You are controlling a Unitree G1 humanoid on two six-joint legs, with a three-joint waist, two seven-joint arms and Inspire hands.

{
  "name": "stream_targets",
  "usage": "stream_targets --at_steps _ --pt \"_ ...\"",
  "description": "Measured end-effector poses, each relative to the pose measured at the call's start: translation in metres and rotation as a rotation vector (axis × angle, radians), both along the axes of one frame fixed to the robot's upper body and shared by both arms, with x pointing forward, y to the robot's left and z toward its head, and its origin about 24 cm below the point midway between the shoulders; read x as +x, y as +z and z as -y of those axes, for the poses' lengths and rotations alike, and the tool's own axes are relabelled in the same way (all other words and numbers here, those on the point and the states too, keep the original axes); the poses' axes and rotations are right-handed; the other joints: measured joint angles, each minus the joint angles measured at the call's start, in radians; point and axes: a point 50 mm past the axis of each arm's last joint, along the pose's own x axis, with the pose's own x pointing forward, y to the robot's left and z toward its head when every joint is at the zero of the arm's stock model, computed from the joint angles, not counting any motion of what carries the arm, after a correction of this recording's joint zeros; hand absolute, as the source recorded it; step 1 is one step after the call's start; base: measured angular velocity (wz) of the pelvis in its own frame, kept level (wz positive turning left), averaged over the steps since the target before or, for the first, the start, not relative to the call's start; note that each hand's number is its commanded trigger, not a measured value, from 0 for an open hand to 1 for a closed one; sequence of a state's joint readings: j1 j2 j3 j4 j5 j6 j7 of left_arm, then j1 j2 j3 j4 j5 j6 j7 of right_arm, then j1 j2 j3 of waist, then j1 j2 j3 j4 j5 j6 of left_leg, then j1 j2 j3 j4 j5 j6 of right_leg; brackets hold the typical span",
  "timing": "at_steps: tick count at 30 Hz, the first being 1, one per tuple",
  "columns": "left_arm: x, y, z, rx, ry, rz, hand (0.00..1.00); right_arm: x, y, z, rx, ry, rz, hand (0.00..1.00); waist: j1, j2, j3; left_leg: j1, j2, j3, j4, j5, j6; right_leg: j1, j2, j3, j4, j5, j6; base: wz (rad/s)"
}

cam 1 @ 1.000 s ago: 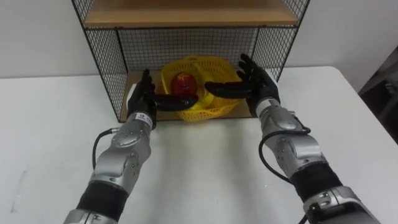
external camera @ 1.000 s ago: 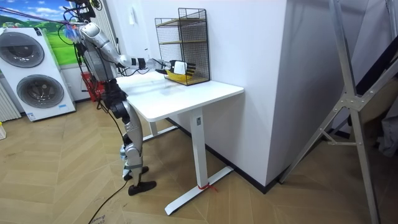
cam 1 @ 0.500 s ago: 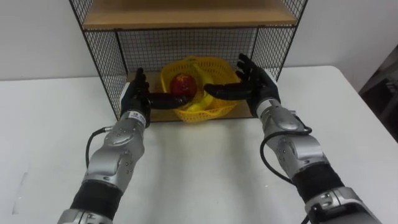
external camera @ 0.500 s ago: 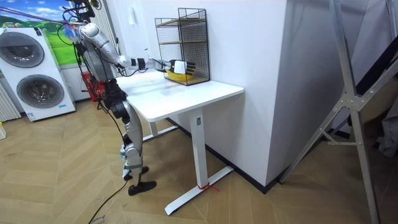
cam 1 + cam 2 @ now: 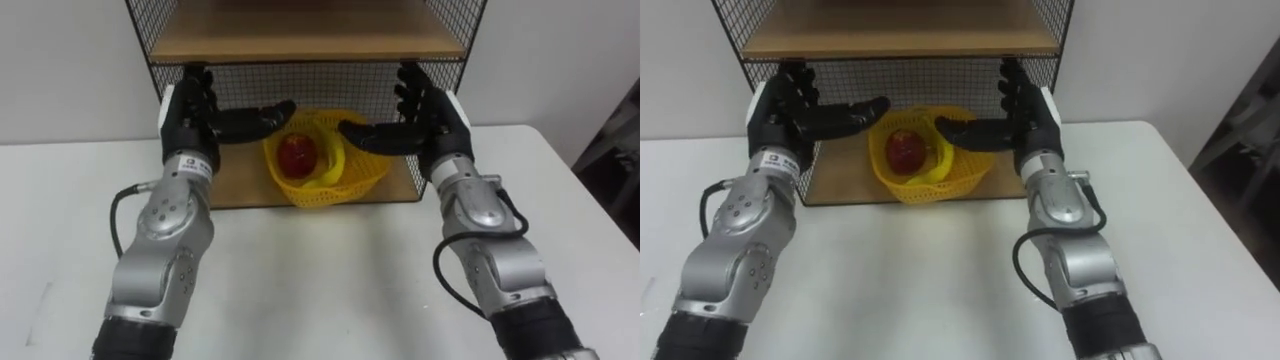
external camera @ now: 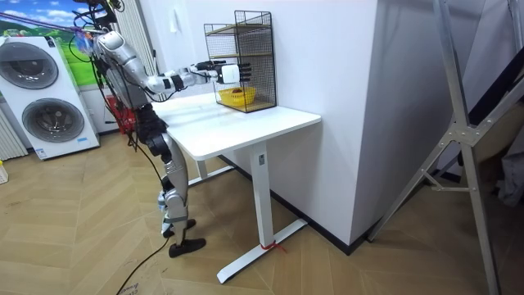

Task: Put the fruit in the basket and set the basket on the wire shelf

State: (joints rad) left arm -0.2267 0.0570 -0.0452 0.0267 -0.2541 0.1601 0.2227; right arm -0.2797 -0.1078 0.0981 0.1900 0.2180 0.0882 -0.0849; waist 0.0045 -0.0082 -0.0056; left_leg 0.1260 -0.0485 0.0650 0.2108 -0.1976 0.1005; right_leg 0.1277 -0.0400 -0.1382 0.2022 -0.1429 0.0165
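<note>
On the lower board of the black wire shelf [image 5: 235,178] sat the yellow plastic basket [image 5: 330,170] holding a round red fruit [image 5: 294,153], the left robot hand [image 5: 186,106] and right robot hand [image 5: 440,112] spread open to either side, delivery apparently complete.

I have raised both hands from the flanks of the yellow basket [image 5: 345,185]. My left hand [image 5: 188,112] and right hand [image 5: 432,112] now stand higher, at the front of the wire shelf [image 5: 310,82] just under its upper board [image 5: 300,35]. My fingers are straight forward, with the thumbs reaching inward above the basket's rim. In the room view my arms have lifted clear of the basket.
</note>
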Motion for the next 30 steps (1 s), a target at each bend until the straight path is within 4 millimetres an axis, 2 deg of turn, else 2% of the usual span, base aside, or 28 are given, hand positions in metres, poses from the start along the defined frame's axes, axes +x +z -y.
stream_targets --at_steps 9,13,20,23,25,30 --pt "-0.011 0.002 0.001 0.012 -0.033 0.028 0.00 -0.017 0.004 -0.001 -0.090 0.047 0.050 0.00 0.001 -0.016 -0.0013 -0.003 0.001 0.004 -0.007 0.002 -0.003 -0.007 0.007 0.004 -0.001 0.000 -0.001 -0.01" --pt "-0.021 0.003 0.003 0.002 -0.063 0.050 0.00 -0.031 0.007 -0.001 -0.093 0.072 0.075 0.00 -0.001 -0.017 -0.0014 -0.012 0.001 0.004 -0.009 0.002 -0.003 -0.016 0.007 0.006 -0.001 0.000 -0.001 0.00" --pt "-0.032 -0.002 0.011 -0.007 -0.149 0.063 0.00 -0.036 0.006 -0.002 -0.084 0.094 0.076 0.00 -0.002 -0.018 -0.0007 -0.013 0.002 0.012 -0.013 0.002 -0.003 -0.018 0.008 0.014 -0.001 0.001 -0.001 -0.03" --pt "-0.039 -0.008 0.020 -0.007 -0.220 0.058 0.00 -0.041 0.007 -0.003 -0.065 0.116 0.084 0.00 -0.002 -0.018 -0.0008 -0.018 0.002 0.014 -0.013 0.002 -0.003 -0.026 0.009 0.017 0.000 0.001 -0.002 -0.02" --pt "-0.050 -0.019 0.025 -0.012 -0.266 0.024 0.00 -0.049 0.003 -0.006 -0.058 0.129 0.085 0.00 -0.003 -0.017 -0.0002 -0.025 0.002 0.015 -0.013 0.002 -0.003 -0.030 0.011 0.021 0.000 0.001 -0.002 0.00" --pt "-0.068 -0.035 0.022 -0.049 -0.272 -0.019 0.00 -0.065 -0.010 -0.003 -0.052 0.140 0.043 0.00 -0.002 -0.014 -0.0014 -0.042 0.003 0.015 -0.010 0.002 -0.003 -0.046 0.011 0.021 0.003 0.002 -0.003 0.00"
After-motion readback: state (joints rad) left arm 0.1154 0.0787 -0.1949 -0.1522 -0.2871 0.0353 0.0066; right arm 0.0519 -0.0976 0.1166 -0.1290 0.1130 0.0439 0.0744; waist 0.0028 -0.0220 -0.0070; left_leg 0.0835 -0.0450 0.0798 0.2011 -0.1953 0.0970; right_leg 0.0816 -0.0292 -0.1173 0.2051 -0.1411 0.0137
